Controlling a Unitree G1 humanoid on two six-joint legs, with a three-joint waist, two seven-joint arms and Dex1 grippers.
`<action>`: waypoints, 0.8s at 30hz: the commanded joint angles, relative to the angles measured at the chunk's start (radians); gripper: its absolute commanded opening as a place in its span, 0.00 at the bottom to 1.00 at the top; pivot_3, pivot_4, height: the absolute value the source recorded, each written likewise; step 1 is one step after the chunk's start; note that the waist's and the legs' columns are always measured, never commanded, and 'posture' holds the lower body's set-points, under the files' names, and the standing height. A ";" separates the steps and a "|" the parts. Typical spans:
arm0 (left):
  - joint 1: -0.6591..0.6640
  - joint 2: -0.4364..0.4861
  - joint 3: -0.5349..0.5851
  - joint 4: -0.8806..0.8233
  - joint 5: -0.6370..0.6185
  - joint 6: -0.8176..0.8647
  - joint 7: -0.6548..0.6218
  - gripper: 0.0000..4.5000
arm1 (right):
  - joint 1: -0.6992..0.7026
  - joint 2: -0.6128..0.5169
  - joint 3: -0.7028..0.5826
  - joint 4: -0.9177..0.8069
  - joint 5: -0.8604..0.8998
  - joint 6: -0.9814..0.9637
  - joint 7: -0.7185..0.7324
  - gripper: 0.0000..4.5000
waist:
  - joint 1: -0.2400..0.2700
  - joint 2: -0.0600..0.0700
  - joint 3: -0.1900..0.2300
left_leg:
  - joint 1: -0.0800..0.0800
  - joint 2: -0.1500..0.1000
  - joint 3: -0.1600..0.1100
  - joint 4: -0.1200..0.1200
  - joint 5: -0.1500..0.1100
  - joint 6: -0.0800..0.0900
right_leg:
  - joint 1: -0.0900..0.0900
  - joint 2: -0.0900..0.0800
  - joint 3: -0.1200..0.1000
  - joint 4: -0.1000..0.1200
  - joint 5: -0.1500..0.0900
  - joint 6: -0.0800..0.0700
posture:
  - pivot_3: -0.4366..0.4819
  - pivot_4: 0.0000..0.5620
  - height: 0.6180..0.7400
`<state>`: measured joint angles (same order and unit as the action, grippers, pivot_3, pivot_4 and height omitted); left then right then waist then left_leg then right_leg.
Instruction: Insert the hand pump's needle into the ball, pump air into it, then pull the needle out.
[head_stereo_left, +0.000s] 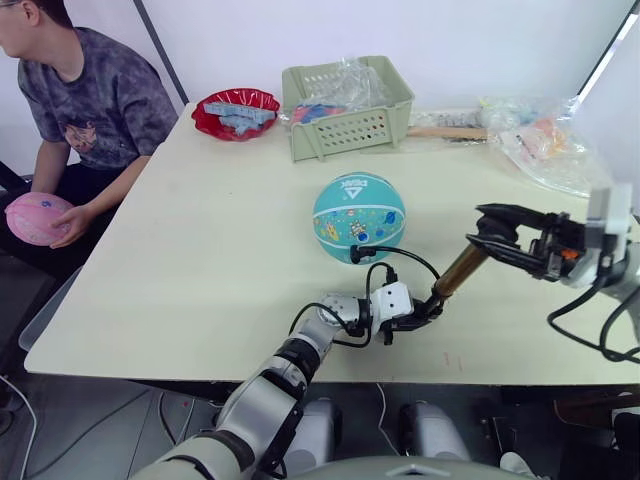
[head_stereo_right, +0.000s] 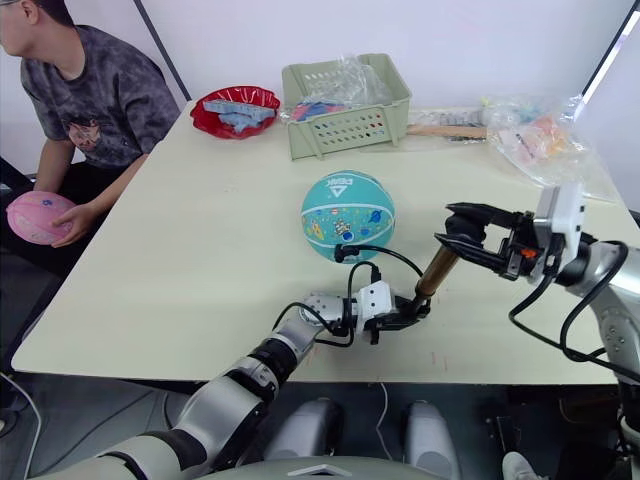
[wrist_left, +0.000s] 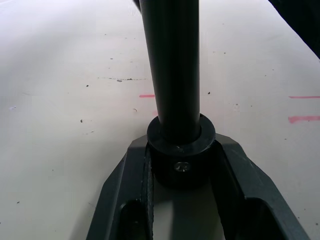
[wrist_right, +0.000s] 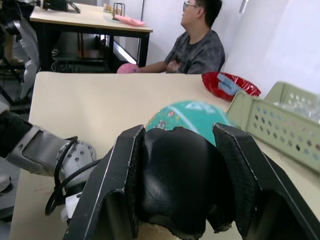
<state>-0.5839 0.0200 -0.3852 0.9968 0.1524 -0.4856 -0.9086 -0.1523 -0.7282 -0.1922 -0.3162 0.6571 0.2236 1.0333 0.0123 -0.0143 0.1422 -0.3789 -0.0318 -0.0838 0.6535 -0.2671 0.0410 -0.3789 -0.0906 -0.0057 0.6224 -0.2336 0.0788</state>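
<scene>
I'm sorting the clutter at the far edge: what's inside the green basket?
The green basket holds crumpled clear plastic bags and something blue and pink showing at its left end. Whatever lies deeper is hidden by the plastic and the perforated walls.

The teal-blue ball (head_stereo_left: 359, 217) is sitting mid-table. The brass hand pump (head_stereo_left: 459, 270) is slanting beside it, its hose looping toward the ball's lower side.

Table (head_stereo_left: 200, 260) w/ ball (head_stereo_left: 358, 215), basket (head_stereo_left: 345, 108), bowl (head_stereo_left: 236, 112)
</scene>
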 joint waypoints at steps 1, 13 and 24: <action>0.044 0.023 -0.038 0.073 0.054 0.037 -0.016 0.26 | 0.060 0.051 0.090 0.075 -0.152 -0.087 -0.028 0.38 | 0.000 -0.001 -0.001 | 0.000 0.000 0.000 0.000 0.000 0.000 | 0.000 0.000 0.000 0.000 0.000 0.000 | 0.48 0.27 1.00; 0.046 0.025 -0.036 0.071 0.051 0.039 -0.015 0.26 | 0.077 0.093 0.139 0.113 -0.216 -0.186 -0.050 0.38 | -0.001 0.002 -0.005 | 0.001 0.000 0.000 0.000 0.000 0.000 | 0.000 0.002 0.001 0.001 0.000 0.000 | 0.48 0.27 1.00; 0.051 0.023 -0.036 0.070 0.052 0.037 -0.018 0.26 | -0.074 -0.052 -0.044 -0.012 0.028 0.027 -0.025 0.38 | 0.002 0.007 0.001 | -0.002 -0.001 0.000 0.000 0.000 0.000 | -0.002 -0.001 0.001 0.000 0.001 -0.002 | 0.48 0.27 1.00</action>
<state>-0.5841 0.0128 -0.3850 0.9944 0.1519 -0.4855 -0.9103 -0.1822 -0.7547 -0.1235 -0.2815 0.6169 0.2398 1.0166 0.0144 -0.0072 0.1429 -0.3812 -0.0330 -0.0838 0.6536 -0.2671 0.0410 -0.3807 -0.0914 -0.0050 0.6227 -0.2328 0.0772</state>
